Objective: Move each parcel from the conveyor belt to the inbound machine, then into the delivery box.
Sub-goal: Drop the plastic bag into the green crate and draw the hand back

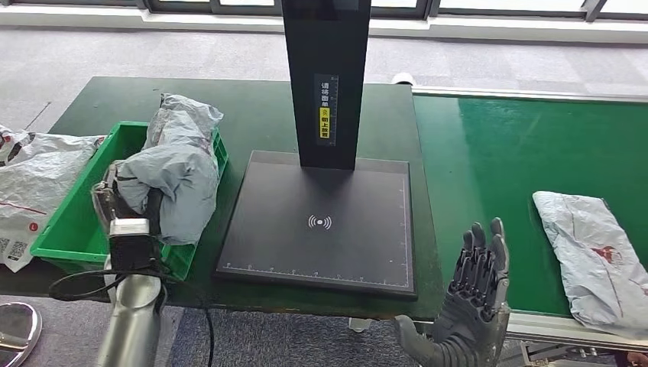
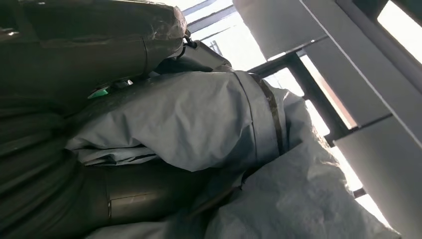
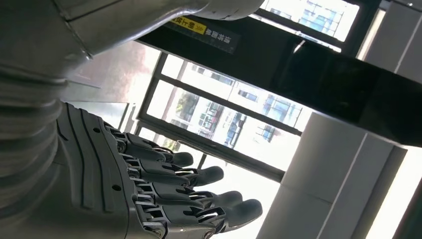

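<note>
Gripping a grey parcel point(image 1: 179, 164) over the green delivery box point(image 1: 72, 222), the left hand point(image 1: 126, 202) seemingly wraps it; the right hand point(image 1: 474, 294) hangs empty, fingers point(image 3: 199, 175) spread.

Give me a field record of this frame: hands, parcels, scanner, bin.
left hand: holds a grey parcel over the green bin
right hand: open, holding nothing, near the table's front edge beside the belt
scanner plate: bare
conveyor belt: one grey parcel on belt, lying flat
beside bin: white bag on the table
</note>
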